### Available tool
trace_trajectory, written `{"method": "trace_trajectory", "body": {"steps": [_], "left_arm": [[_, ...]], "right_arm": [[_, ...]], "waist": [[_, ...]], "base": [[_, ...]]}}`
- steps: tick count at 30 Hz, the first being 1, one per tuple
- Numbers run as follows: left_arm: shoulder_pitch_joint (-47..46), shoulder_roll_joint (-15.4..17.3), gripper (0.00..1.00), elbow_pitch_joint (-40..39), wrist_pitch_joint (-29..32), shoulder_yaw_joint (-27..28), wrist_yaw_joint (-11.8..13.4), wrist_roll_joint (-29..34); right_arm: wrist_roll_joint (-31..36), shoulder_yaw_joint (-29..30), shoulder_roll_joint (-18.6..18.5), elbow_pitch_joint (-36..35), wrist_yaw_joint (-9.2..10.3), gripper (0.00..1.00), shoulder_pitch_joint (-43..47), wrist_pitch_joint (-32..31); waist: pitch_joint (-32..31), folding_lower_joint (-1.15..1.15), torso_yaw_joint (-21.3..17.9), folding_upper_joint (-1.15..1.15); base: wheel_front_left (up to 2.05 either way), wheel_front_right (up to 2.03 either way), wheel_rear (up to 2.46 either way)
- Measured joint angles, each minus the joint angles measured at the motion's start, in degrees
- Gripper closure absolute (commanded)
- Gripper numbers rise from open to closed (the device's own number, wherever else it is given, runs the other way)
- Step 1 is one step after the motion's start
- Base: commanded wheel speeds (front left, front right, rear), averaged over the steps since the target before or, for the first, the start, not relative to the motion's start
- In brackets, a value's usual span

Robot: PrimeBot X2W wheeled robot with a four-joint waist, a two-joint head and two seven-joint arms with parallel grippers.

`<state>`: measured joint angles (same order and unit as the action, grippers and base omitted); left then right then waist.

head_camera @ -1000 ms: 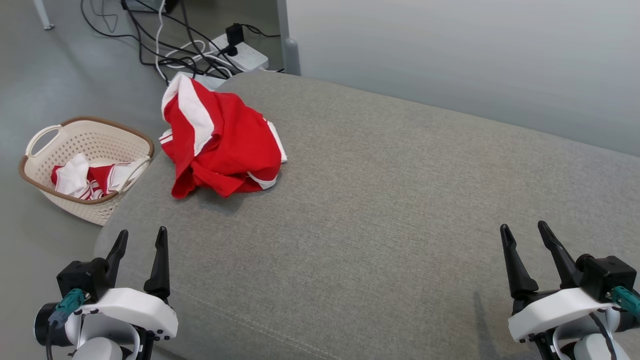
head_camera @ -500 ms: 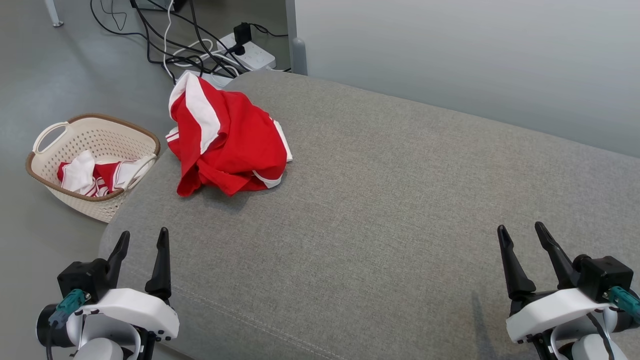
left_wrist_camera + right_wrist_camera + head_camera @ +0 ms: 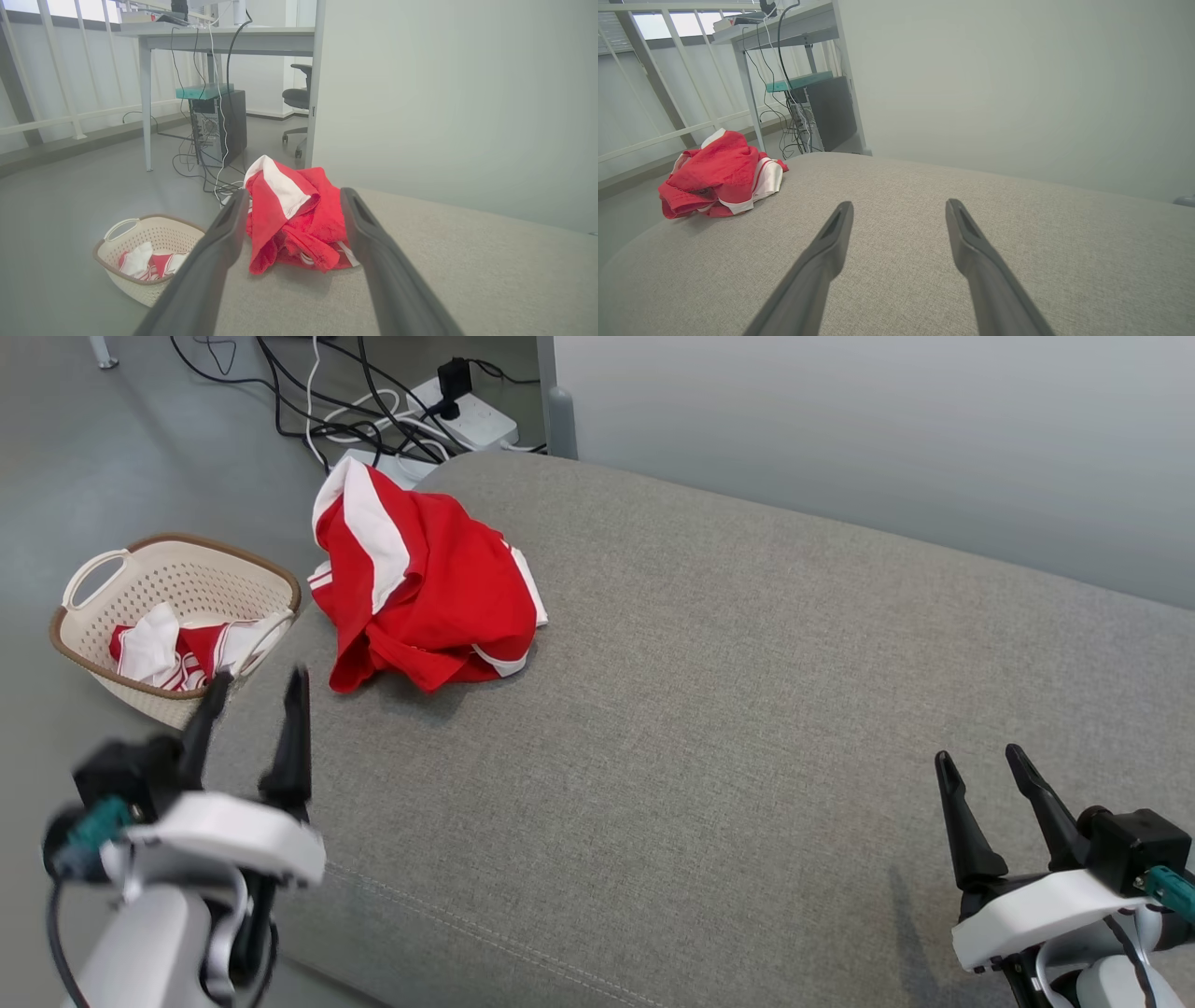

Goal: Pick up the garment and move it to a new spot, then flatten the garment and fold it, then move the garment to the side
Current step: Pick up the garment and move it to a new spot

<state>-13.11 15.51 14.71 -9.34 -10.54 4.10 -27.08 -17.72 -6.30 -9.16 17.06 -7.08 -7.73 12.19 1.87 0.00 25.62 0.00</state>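
Note:
A crumpled red garment (image 3: 425,583) with white bands lies bunched on the far left corner of the grey cushioned surface (image 3: 709,709). My left gripper (image 3: 259,681) hovers open near the left edge, short of the garment, fingers pointing at it. Through its wrist camera the garment (image 3: 294,219) sits framed between the two open fingers (image 3: 224,233), some way ahead. At the lower right my right gripper (image 3: 980,761) stands open and empty above the cushion. From the right wrist the garment (image 3: 719,175) lies far to the left.
A cream laundry basket (image 3: 93,644) holding red and white cloth stands on the floor left of the cushion. Cables and a power strip (image 3: 467,415) lie on the floor behind the garment. A pale wall (image 3: 887,439) runs along the far side.
My left gripper has risen and moved forward toward the garment, staying open. The right gripper has held its place. The camera view has shifted slightly.

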Motion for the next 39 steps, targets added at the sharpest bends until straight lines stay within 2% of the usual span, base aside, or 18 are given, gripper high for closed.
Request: {"method": "trace_trajectory", "body": {"steps": [5,9,16,25,30,39], "left_arm": [[-9.32,3.26,0.0,-5.34,4.61,0.16,-0.02,0.7],[-18.79,5.69,0.0,-4.39,9.6,0.64,-2.13,-0.18],[-30.23,7.84,0.0,10.59,19.42,1.21,-5.55,-4.1],[-33.11,8.58,0.0,26.01,26.99,1.33,-8.87,-8.72],[-33.27,8.83,0.0,31.59,27.77,0.88,-10.14,-9.48],[-33.84,9.04,0.0,37.61,24.69,0.3,-10.69,-10.53]], "right_arm": [[0.09,-0.16,-0.36,-1.6,0.0,0.0,-0.58,-0.97],[0.24,-0.41,-0.75,-3.42,0.0,0.0,-1.99,-1.18],[0.54,-1.0,-1.43,-5.86,0.0,0.0,-3.32,-1.71],[0.54,-1.27,-2.54,-7.57,0.0,0.0,-5.14,-2.36],[0.54,-1.2,-3.69,-8.38,0.0,0.0,-6.43,-2.66],[0.53,-2.4,-3.94,-8.95,0.0,0.0,-8.31,-2.86]], "waist": [[1.49,0.0,-0.28,0.0],[2.77,0.0,-1.63,0.0],[6.23,0.0,-5.41,0.0],[11.38,0.0,-9.96,0.0],[14.85,0.0,-11.65,0.0],[17.02,0.0,-12.81,0.0]], "base": [[0.0,0.0,0.0],[0.0,0.0,0.0],[0.0,0.0,0.0],[0.0,0.0,0.0],[0.0,0.0,0.0],[0.0,0.0,0.0]]}}
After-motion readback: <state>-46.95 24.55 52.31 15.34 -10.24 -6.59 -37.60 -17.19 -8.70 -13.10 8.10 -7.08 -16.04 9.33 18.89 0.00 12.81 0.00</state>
